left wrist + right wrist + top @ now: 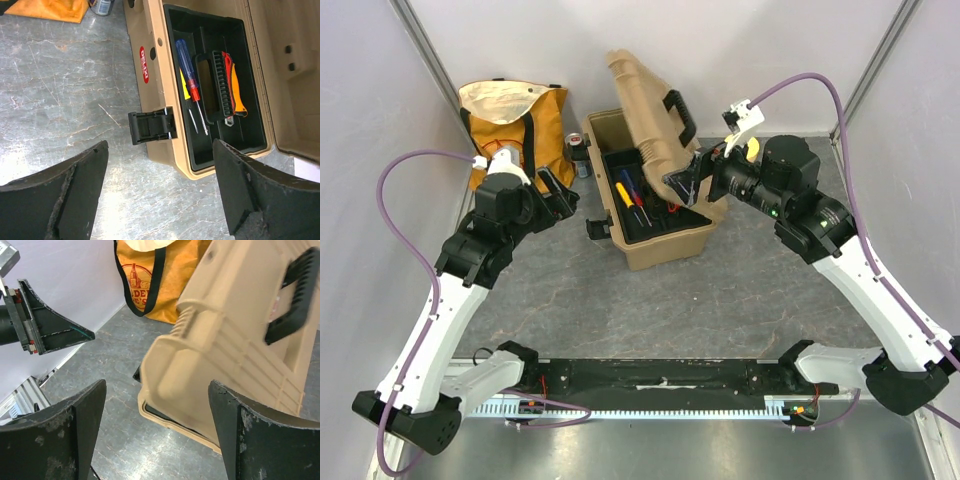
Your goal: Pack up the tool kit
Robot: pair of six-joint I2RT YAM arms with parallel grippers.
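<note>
**Desk:** Where are your arms?

**Operator:** On the overhead view, my left gripper (558, 190) hangs over the grey table (620, 310), just left of the toolbox (655, 240). Its wrist camera shows both fingers (65, 195) spread wide, with part of the toolbox and bare tabletop in view between them. I have nothing in hand there.

**Desk:** And the right?

**Operator:** My right gripper (686, 181) is over the box's right side, at the free edge of the lid (642, 90). Those fingers (260, 440) are wide apart as well and hold nothing. I cannot tell whether a tip touches the lid.

**Desk:** The kit itself?

**Operator:** The toolbox sits mid-table with its lid tilted up and back, and the black carry handle (682, 115) on the lid's outer face. A black latch (150, 126) is flipped outward on the wall facing my left arm. Inside, the black tray (250, 135) holds a red-blue screwdriver (189, 72) with a yellow piece (183, 86) partly under it. An orange-black tool (236, 92) lies beyond the tray's grip.

**Desk:** Behind it?

**Operator:** An orange-and-cream tote bag (515, 115) stands at the back left. A small can (577, 145) sits between the bag and the box.
</note>
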